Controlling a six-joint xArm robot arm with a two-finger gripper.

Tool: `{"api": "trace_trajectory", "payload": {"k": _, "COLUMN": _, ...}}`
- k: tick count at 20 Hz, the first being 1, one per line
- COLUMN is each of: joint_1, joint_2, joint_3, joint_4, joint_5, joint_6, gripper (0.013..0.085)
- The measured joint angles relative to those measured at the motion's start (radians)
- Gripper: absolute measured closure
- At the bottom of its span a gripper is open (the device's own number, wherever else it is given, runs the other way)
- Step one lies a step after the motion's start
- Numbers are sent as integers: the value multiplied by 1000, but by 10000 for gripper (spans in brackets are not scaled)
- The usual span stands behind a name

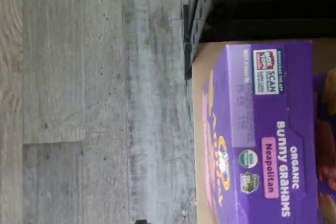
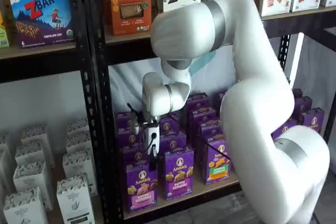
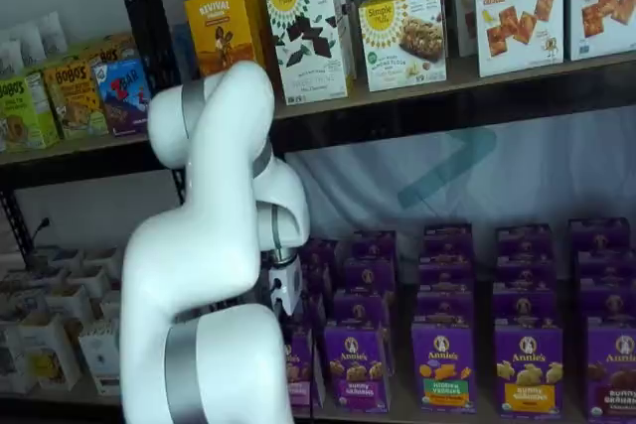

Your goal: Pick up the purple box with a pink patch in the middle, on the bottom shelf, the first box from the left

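Note:
The purple box [image 2: 140, 184] with the pink patch stands at the front left end of the bottom shelf [image 2: 207, 189]. In a shelf view my gripper [image 2: 153, 164] hangs straight above it, white body up, black fingers pointing down just over its top. The fingers show as one dark shape, with no clear gap. In a shelf view [image 3: 298, 369] the arm hides most of the box, and the gripper [image 3: 287, 310] sits above it. The wrist view shows the box's purple top [image 1: 262, 135], printed "Bunny Grahams Neapolitan", on the tan board [image 1: 198, 129].
A purple carton with a purple panel [image 2: 178, 174] and one with a green-and-orange panel [image 2: 218, 166] stand right of the box. The black rack post [image 2: 97, 129] is close on its left, white cartons [image 2: 31, 182] beyond it. Grey wood floor [image 1: 79, 103] lies in front.

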Motion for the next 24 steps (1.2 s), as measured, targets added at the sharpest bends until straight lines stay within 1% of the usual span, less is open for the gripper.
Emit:
{"api": "trace_trajectory", "payload": {"k": 8, "joint_1": -2, "joint_2": 95, "joint_3": -89, "joint_4": -39, "joint_5": -2, "joint_6": 32, "gripper": 130}}
{"api": "trace_trajectory", "payload": {"k": 16, "joint_1": -1, "joint_2": 156, "joint_3": -141, "joint_4": -50, "joint_5": -6, "joint_6": 42, "gripper": 130}}
{"api": "trace_trajectory", "payload": {"k": 20, "joint_1": 2, "joint_2": 180, "joint_3": -161, "joint_4": -60, "joint_5": -1, "joint_6": 54, "gripper": 130}}
{"api": "trace_trajectory", "payload": {"k": 24, "joint_1": 6, "joint_2": 204, "joint_3": -180, "joint_4": -52, "joint_5": -1, "joint_6": 51, "gripper": 130}}
